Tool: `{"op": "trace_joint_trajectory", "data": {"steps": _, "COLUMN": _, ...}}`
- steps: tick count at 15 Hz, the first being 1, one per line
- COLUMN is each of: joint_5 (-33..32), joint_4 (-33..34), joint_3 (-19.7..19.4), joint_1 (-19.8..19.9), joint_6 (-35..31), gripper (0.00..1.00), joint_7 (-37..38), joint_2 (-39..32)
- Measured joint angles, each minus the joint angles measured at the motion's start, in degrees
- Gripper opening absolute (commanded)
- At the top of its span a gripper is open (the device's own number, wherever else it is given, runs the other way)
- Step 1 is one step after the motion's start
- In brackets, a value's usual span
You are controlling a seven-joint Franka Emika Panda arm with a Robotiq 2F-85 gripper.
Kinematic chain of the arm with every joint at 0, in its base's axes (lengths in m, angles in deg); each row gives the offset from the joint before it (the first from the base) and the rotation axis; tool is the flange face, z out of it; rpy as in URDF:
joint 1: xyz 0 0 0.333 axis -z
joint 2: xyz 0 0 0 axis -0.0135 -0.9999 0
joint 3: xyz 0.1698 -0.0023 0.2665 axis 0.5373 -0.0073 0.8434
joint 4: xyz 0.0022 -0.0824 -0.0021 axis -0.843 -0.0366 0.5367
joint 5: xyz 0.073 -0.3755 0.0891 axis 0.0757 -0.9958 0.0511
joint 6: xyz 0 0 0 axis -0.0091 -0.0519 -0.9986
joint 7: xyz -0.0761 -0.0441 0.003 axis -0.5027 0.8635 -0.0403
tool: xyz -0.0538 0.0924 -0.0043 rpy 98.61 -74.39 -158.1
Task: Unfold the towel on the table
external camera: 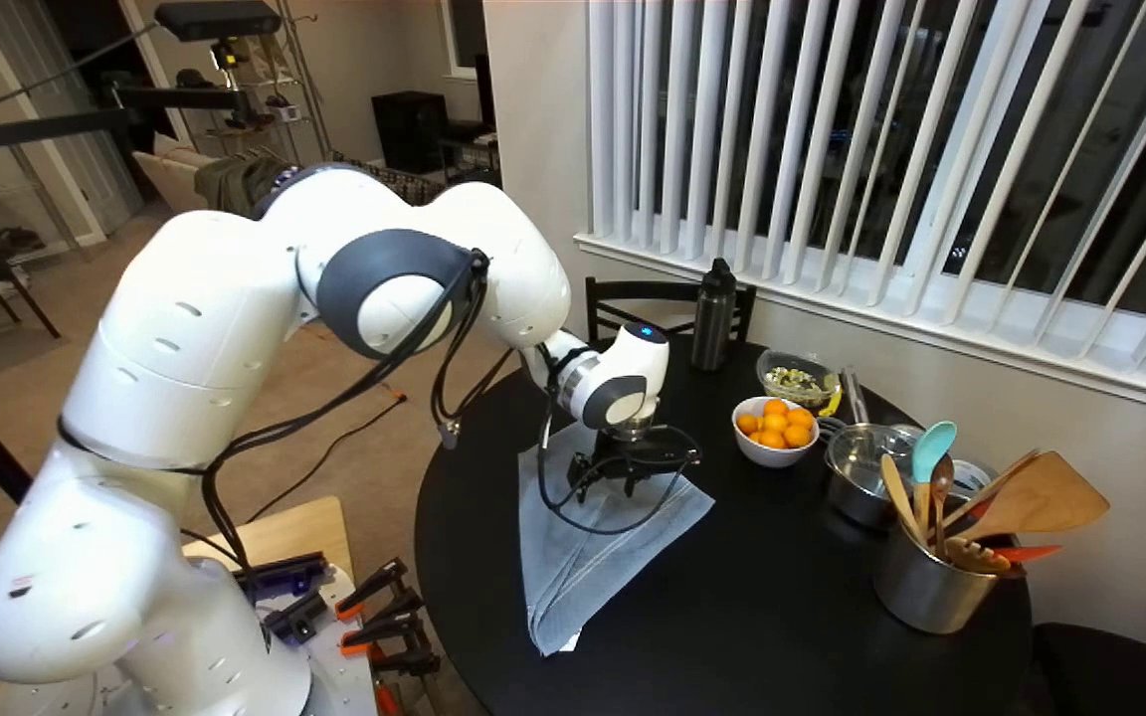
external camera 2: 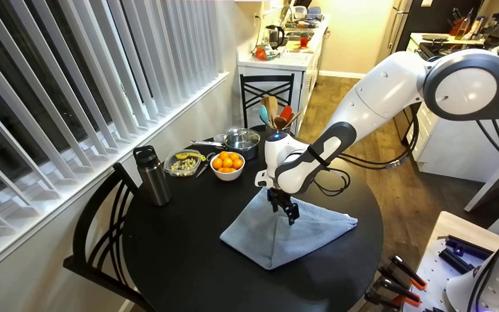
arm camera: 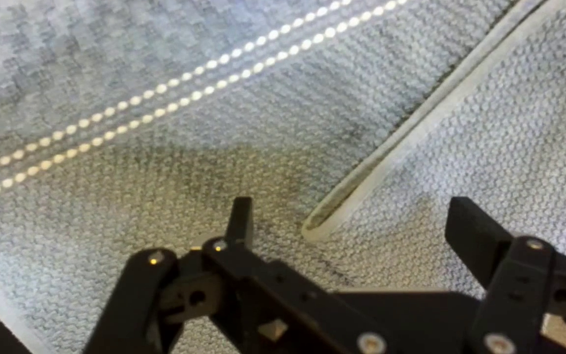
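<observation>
The pale grey-blue towel [external camera: 573, 577] lies folded on the round black table [external camera: 752, 626]. It also shows in an exterior view [external camera 2: 249, 236], with a crease and pointed folded corners. My gripper [external camera: 605, 489] points down over the towel. In an exterior view its two fingers [external camera 2: 283, 217] are spread over the cloth. In the wrist view the gripper [arm camera: 349, 211] is open. The end of a folded, pale-edged hem of the towel [arm camera: 214, 123] lies between the fingertips in the picture, with nothing gripped. Whether the fingertips touch the cloth cannot be told.
A white bowl of oranges [external camera: 770, 455] stands near the towel. Beyond it are a clear container [external camera 2: 183, 164], a lidded pan [external camera 2: 249, 151] and a tall bottle [external camera 2: 156, 182]. A steel pot [external camera: 931, 589] holds utensils. A chair [external camera 2: 102, 234] stands at the table.
</observation>
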Motion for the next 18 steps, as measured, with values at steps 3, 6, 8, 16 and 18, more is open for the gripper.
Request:
{"op": "trace_joint_trajectory", "data": {"steps": 3, "joint_5": 1.7, "joint_4": 0.7, "joint_3": 1.1, "joint_1": 1.1, "joint_6": 0.0, "gripper": 1.00, "joint_7": -3.2, "joint_2": -0.9}}
{"op": "trace_joint_trajectory", "data": {"steps": 6, "joint_5": 3.0, "joint_4": 0.7, "joint_3": 1.4, "joint_1": 1.5, "joint_6": 0.2, "gripper": 0.84, "joint_7": -4.9, "joint_2": -1.0}}
{"op": "trace_joint_trajectory", "data": {"steps": 8, "joint_5": 3.4, "joint_4": 0.7, "joint_3": 1.4, "joint_1": 1.5, "joint_6": 0.3, "gripper": 0.69, "joint_7": -5.4, "joint_2": -1.0}}
{"op": "trace_joint_trajectory", "data": {"steps": 16, "joint_5": 3.4, "joint_4": 0.7, "joint_3": 1.4, "joint_1": 1.5, "joint_6": 0.4, "gripper": 0.16, "joint_7": -6.1, "joint_2": -1.0}}
{"op": "trace_joint_trajectory", "data": {"steps": 18, "joint_5": 3.4, "joint_4": 0.7, "joint_3": 1.4, "joint_1": 1.5, "joint_6": 0.4, "gripper": 0.03, "joint_7": -6.1, "joint_2": -0.9}}
